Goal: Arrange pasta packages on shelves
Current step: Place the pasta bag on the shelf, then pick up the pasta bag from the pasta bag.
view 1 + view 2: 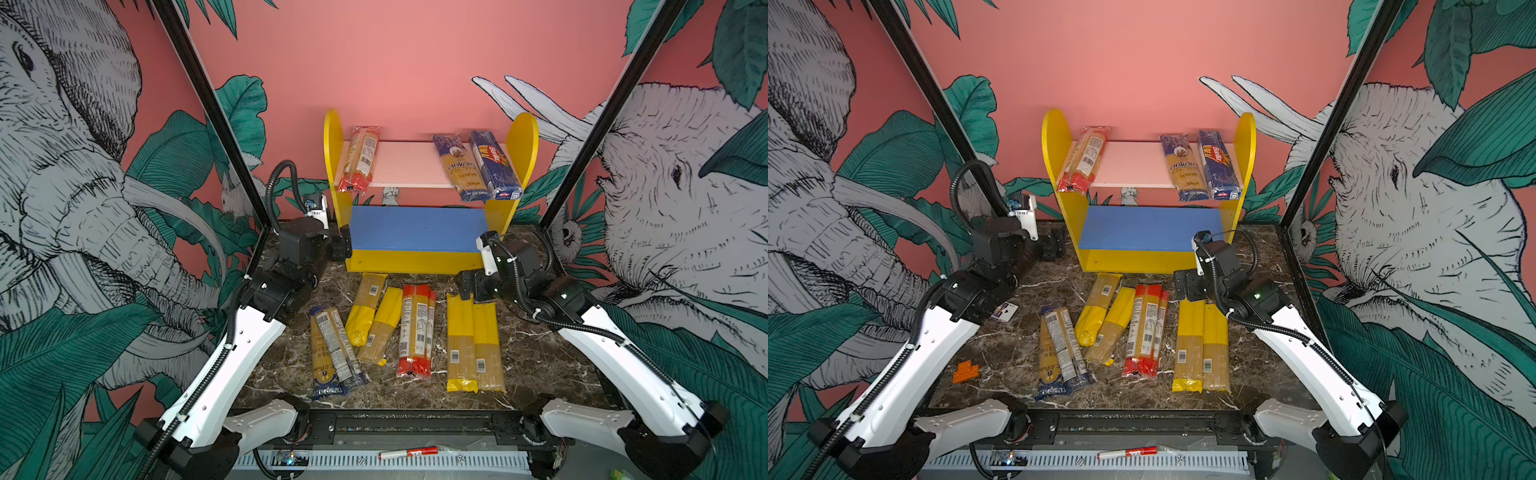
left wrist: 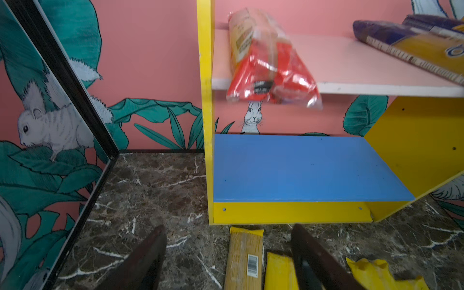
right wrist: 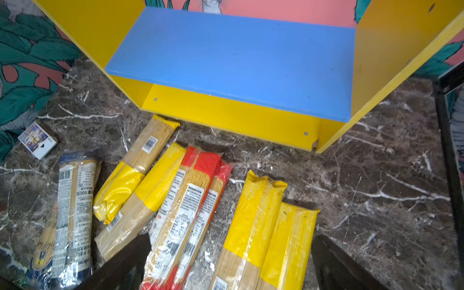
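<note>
Nearest the camera, a red-and-white marker pen lies on the slotted rail outside the front edge of the worktop and is no part of the job. Behind it, across the middle of the worktop, the waiting pasta lies flat. There is a dark blue pair toward the left, then two leaning half-yellow packs, a red-ended bundle, and a straight half-yellow pair toward the right.

The shelves stand at the back edge. On the pink upper board a red-ended pack lies by the left side panel, with a dark blue bag and the Barilla box at the right. All three jut past the board's front edge. The blue lower board is bare.

The left hand is spread and carries nothing, hovering just beside the unit's left front corner. The right hand is released as well, poised over the far ends of the red-ended bundle and the straight pair.

The likeliest trouble is the overhang. The red-ended pack shows blurred in the left wrist view, so whether it lies at rest cannot be told, and its slick film could let it slide off the board. A careless swing of the left hand could also knock the side panel and shake all three loose. On the worktop the packs touch their neighbours — closing on one may drag or pinch a second.
</note>
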